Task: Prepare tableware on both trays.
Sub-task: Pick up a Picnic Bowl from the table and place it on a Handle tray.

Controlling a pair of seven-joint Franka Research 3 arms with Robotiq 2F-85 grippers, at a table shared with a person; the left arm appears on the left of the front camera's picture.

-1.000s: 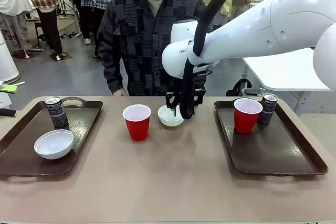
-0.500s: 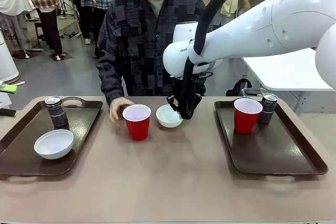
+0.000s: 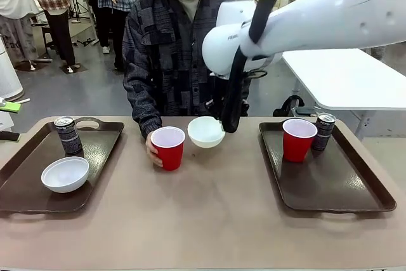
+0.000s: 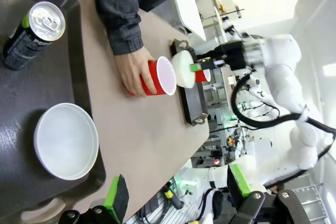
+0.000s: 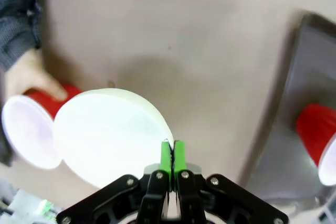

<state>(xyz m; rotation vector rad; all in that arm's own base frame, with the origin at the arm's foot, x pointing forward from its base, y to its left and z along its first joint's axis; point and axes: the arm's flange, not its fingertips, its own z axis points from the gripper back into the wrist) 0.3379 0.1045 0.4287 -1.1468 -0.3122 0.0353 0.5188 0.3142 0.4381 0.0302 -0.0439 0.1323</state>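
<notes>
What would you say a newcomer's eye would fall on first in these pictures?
Most likely the white bowl, held tilted above the middle of the table by the right gripper, which is shut on its rim. Next comes the person's hand, wrapped around the red cup standing right beside the bowl.

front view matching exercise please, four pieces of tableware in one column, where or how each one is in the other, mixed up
Things:
1. middle bowl
2. middle cup
3. left bowl
4. right cup

Places:
A. stands on the right tray beside the right can
B. on the table with a person's hand around it
C. pinched at the rim by the right gripper, held above the table
D. sits on the left tray near the left can

Pairs: 1-C, 2-B, 3-D, 4-A
</notes>
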